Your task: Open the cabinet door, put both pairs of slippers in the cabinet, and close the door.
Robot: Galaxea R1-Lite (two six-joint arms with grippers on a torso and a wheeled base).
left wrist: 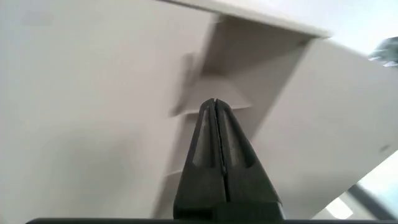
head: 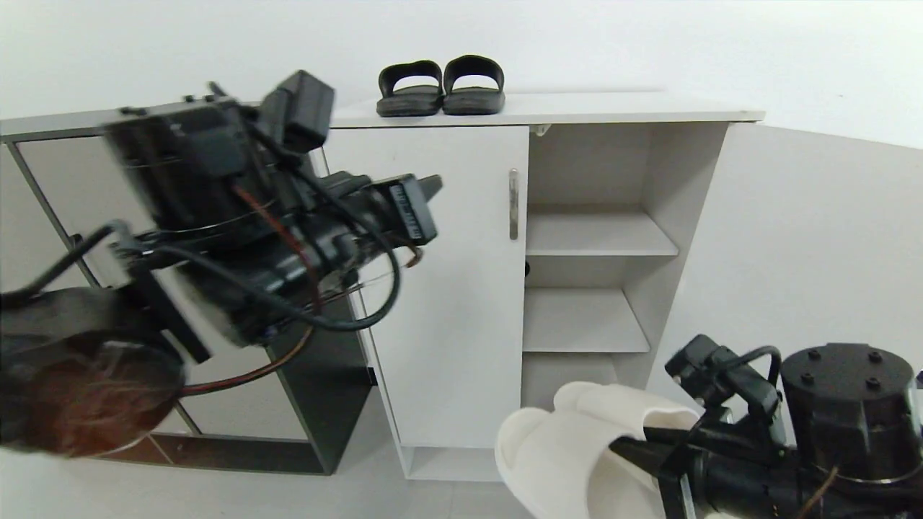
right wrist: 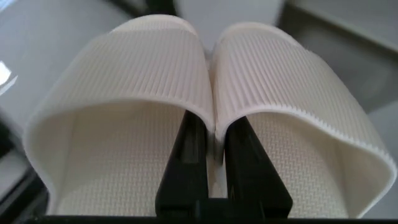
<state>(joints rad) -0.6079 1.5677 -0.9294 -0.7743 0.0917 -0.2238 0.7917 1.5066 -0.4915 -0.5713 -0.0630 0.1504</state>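
Observation:
The white cabinet (head: 447, 303) has its left door closed, with a metal handle (head: 513, 204), and its right half stands open on bare shelves (head: 591, 234). A pair of black slippers (head: 441, 86) rests on the cabinet top. My left gripper (head: 431, 186) (left wrist: 214, 102) is shut and empty. It is raised in front of the closed door, left of the handle. My right gripper (head: 634, 450) (right wrist: 214, 134) is shut on the touching inner edges of a pair of white slippers (head: 570, 447) (right wrist: 149, 68), low in front of the open half.
A dark-framed rack (head: 317, 389) stands against the cabinet's left side, partly hidden by my left arm. The open right door stands to the right of the cabinet. A white wall (head: 649, 43) is behind it.

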